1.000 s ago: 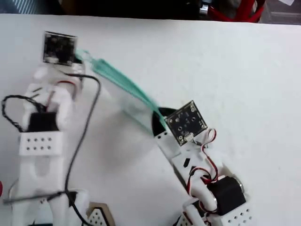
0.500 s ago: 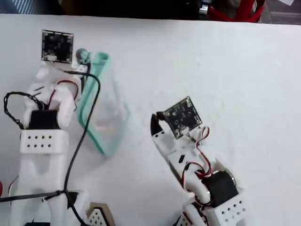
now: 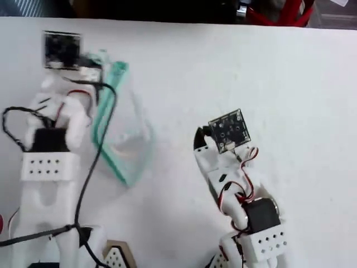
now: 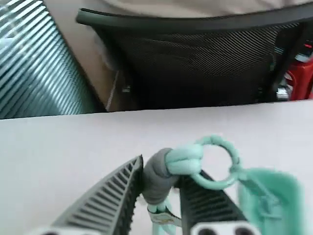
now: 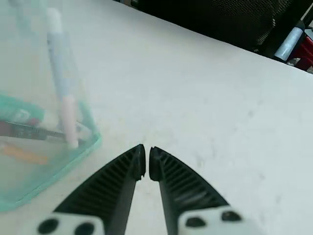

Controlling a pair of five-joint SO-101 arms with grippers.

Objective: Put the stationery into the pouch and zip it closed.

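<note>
The clear pouch (image 3: 127, 140) with mint-green edging lies on the white table beside the left arm, its zipper end up by my left gripper (image 3: 93, 68). In the left wrist view that gripper (image 4: 159, 196) is shut on the zipper pull (image 4: 157, 172), a grey bead on a mint cord loop (image 4: 213, 161). Pens and other stationery (image 5: 60, 73) show through the pouch wall (image 5: 29, 147) in the right wrist view. My right gripper (image 5: 146, 164) is shut on nothing, just off the pouch's corner; from above it (image 3: 198, 139) sits well right of the pouch.
A black mesh chair (image 4: 195, 58) and a ribbed teal panel (image 4: 34, 58) stand beyond the table's far edge. Red items (image 3: 279, 11) lie past the far edge at the right. A black cable (image 3: 95, 151) runs along the left arm. Bare table spreads to the right.
The pouch was stretched between both grippers; the right gripper let go and drew back to the right. The pouch swung over beside the left arm, still held by its zipper pull.
</note>
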